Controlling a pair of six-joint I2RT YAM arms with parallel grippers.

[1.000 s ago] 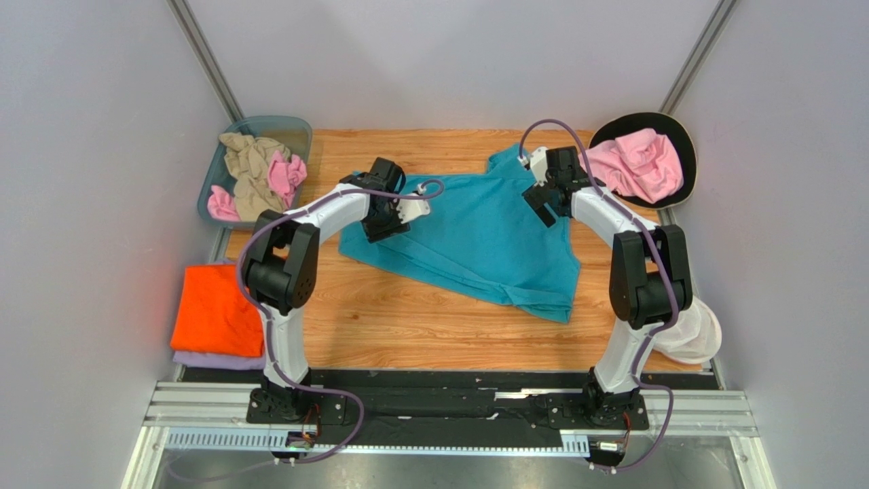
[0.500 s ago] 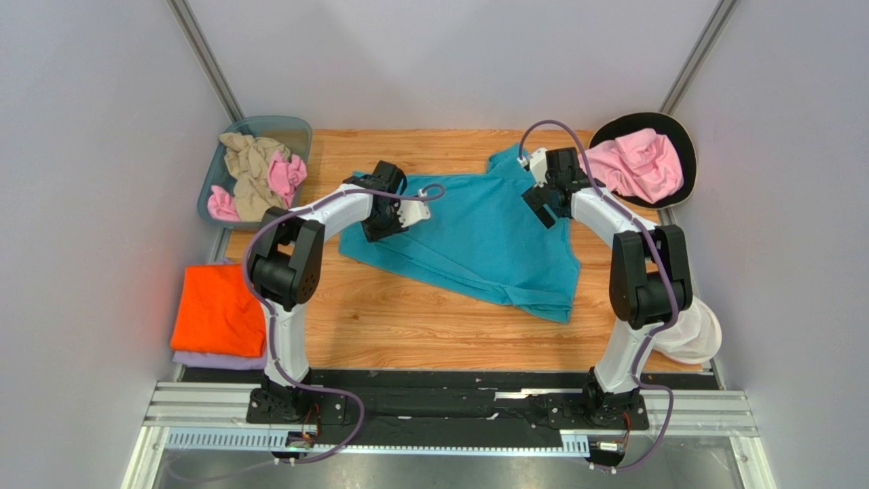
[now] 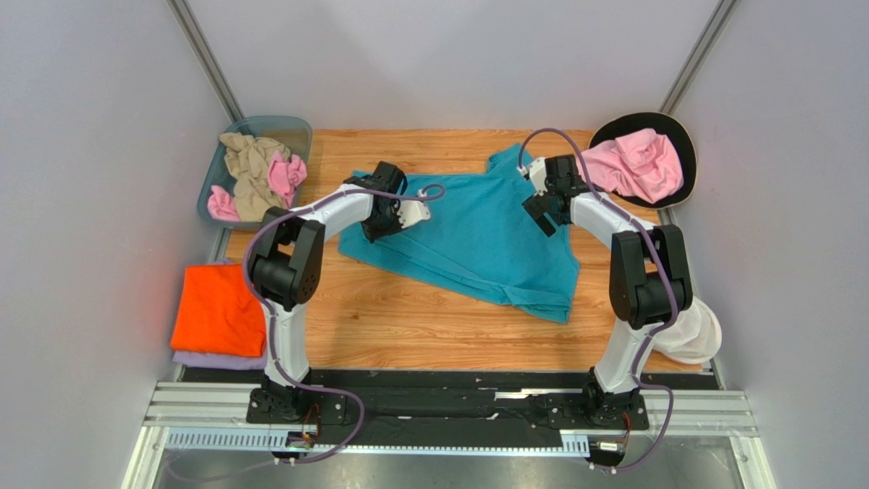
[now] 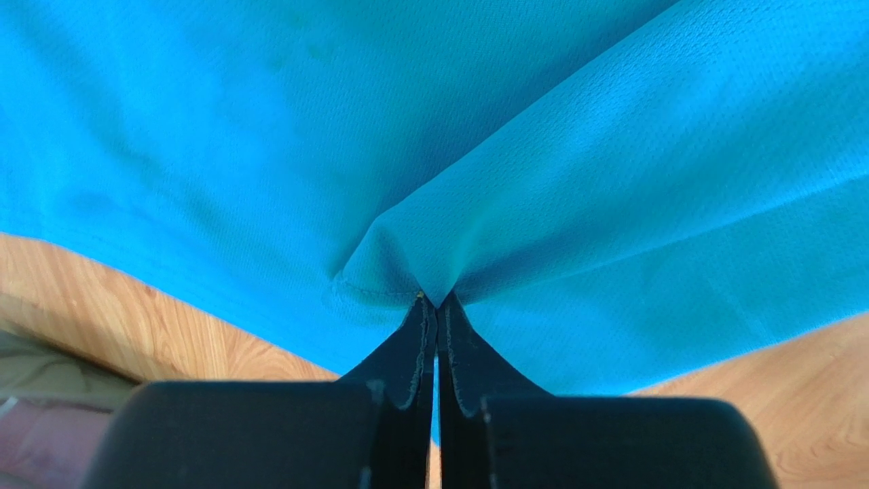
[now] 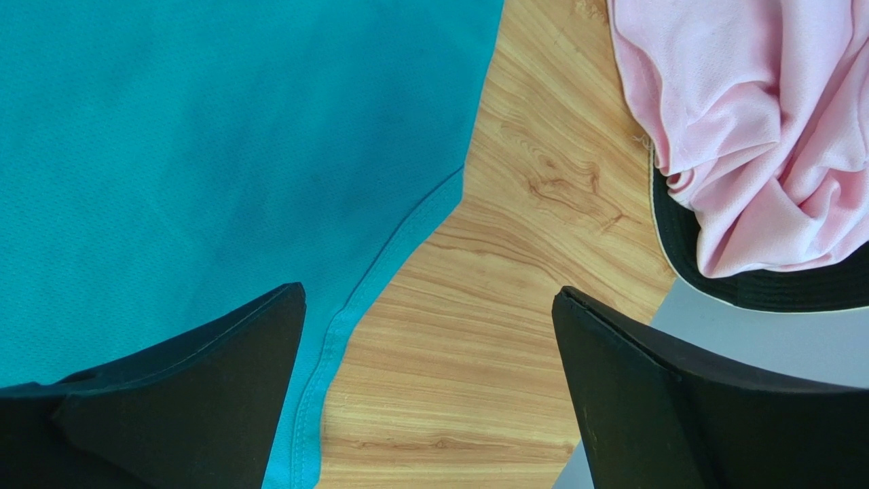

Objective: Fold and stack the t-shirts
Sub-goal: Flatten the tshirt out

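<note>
Firmly, left jaws pinch the teal t-shirt (image 3: 479, 239) while right jaws gape near the pink t-shirt (image 3: 637, 163).

Bright even light, soft shadows, sharp

The table (image 3: 408, 326) is a light wood-grain top. Lying right on the wood is the teal t-shirt (image 3: 479, 239), spread a bit crooked across the far half. A see-through bluish bin (image 3: 303, 138) sits at the far left corner and a black round basket (image 3: 685, 153) at the far right corner, its rim just over the wood. The folded orange t-shirt (image 3: 214, 306) on the lavender t-shirt (image 3: 219, 360) is at the near left corner, on the wood.
</note>
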